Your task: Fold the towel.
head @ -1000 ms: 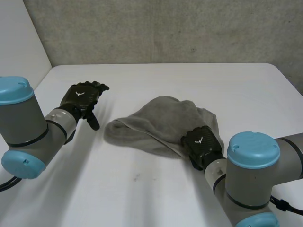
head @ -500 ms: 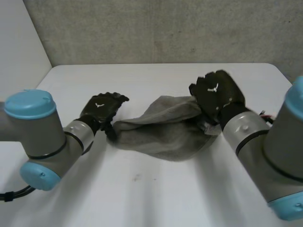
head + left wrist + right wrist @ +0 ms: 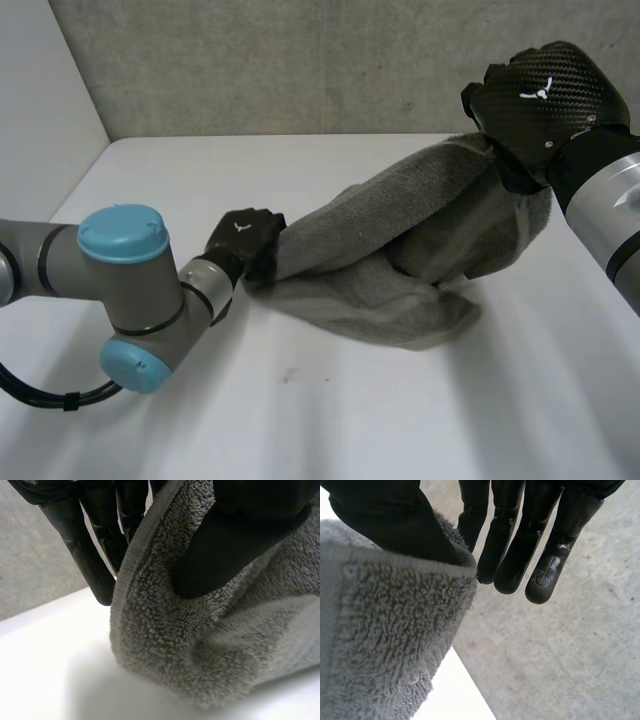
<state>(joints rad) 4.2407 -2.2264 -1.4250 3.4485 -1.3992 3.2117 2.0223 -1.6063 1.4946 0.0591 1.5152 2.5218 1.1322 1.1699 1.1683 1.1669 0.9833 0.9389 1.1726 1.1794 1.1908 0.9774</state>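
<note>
You see the grey terry towel (image 3: 400,250) stretched between the hands: the left hand (image 3: 245,235) pinches one end low over the white table (image 3: 300,420), and the right hand (image 3: 535,100) pinches the other end, raised near the far right corner.

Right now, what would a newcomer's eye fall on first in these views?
The grey terry towel stretched between both hands. The black right hand pinches one end high over the far side of the white table. The black left hand pinches the other end low near the tabletop, and the towel's middle sags down to the table.
</note>
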